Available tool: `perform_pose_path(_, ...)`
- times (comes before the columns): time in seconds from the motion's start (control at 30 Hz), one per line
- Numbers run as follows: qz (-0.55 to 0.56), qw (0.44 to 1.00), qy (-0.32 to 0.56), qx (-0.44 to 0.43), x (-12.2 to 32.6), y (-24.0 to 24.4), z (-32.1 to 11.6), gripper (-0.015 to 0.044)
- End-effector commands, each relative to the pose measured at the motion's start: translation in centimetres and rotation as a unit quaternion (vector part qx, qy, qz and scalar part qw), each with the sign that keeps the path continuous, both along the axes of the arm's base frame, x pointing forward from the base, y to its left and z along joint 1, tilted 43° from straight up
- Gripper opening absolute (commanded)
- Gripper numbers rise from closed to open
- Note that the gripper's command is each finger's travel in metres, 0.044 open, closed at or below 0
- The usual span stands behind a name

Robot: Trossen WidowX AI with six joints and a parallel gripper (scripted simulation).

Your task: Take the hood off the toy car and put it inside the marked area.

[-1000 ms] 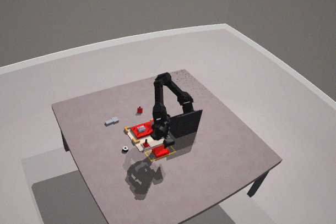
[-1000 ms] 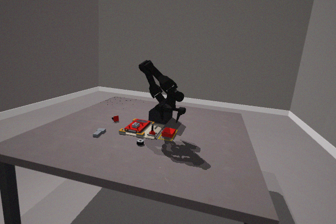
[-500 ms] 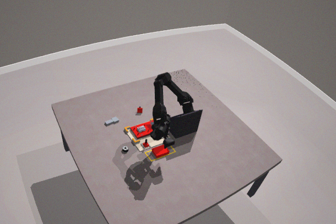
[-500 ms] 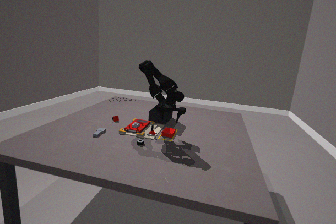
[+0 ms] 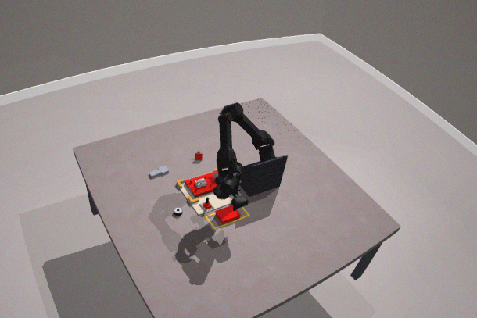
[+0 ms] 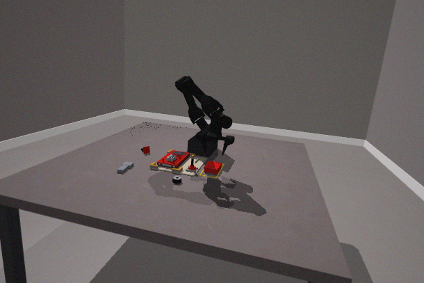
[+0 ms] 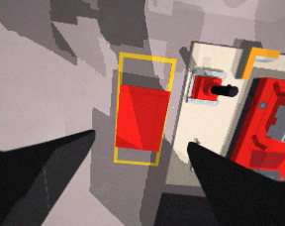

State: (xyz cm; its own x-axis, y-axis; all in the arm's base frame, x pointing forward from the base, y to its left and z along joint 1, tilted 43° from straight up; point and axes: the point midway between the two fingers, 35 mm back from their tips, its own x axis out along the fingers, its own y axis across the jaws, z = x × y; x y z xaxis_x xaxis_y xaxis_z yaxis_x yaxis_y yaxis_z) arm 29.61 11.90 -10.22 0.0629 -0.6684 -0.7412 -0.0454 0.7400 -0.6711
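The red hood (image 5: 227,215) (image 6: 212,167) (image 7: 142,119) lies flat on the table inside the yellow outline of the marked area (image 5: 215,228) (image 6: 217,176) (image 7: 147,56). Bare table shows inside the outline at both ends of the hood in the wrist view. My gripper (image 6: 214,153) (image 7: 142,140) is wide open and empty above the hood, one finger to each side of it, not touching it. The red toy car (image 5: 190,187) (image 6: 183,161) (image 7: 248,136) sits on the cream tray beside the marked area, its grey engine block (image 5: 200,183) (image 6: 171,158) uncovered.
The cream tray (image 7: 210,129) has orange corner pieces and holds a small red part with a black peg (image 5: 206,205) (image 6: 192,167) (image 7: 207,89). A wheel (image 5: 177,211) (image 6: 176,179), a grey block (image 5: 158,172) (image 6: 125,167) and a red cube (image 5: 199,156) (image 6: 147,149) lie around it. A dark upright panel (image 5: 263,176) stands behind.
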Motion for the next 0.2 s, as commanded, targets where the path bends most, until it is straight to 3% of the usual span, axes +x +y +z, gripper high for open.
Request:
perform_pose_path(0.0,-0.002,1.0,0.001,0.001,-0.06,0.03,-0.03,0.044)
perform_pose_path(0.17,-0.002,1.0,0.001,0.001,-0.06,0.03,-0.03,0.044)
